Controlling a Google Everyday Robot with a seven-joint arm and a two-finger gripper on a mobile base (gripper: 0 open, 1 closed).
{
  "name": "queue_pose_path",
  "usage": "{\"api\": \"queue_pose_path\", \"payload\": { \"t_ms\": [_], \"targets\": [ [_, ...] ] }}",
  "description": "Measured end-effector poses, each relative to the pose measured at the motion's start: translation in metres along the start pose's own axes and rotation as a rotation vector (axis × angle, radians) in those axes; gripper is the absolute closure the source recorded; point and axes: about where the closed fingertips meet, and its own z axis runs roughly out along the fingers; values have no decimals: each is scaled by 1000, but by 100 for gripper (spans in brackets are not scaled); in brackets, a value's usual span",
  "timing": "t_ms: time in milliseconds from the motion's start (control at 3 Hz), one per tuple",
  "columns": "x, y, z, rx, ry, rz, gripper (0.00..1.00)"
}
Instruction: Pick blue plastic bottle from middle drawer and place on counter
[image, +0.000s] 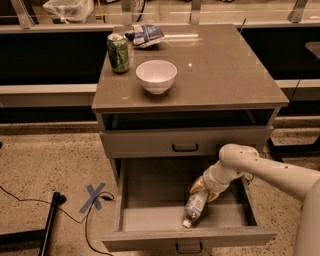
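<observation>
The blue plastic bottle lies tilted on the floor of the open middle drawer, cap toward the drawer's front. My gripper reaches down into the drawer from the right and sits at the bottle's upper end, touching it. The counter is the glossy grey-brown top of the cabinet above.
On the counter stand a green soda can, a white bowl and a crumpled snack bag. The shut upper drawer front has a black handle. A blue tape cross and cables lie on the floor at left.
</observation>
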Motion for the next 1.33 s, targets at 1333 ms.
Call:
{"api": "queue_pose_path", "payload": {
  "t_ms": [1333],
  "targets": [
    [-42, 20, -204, 670, 179, -91, 100]
  ]
}}
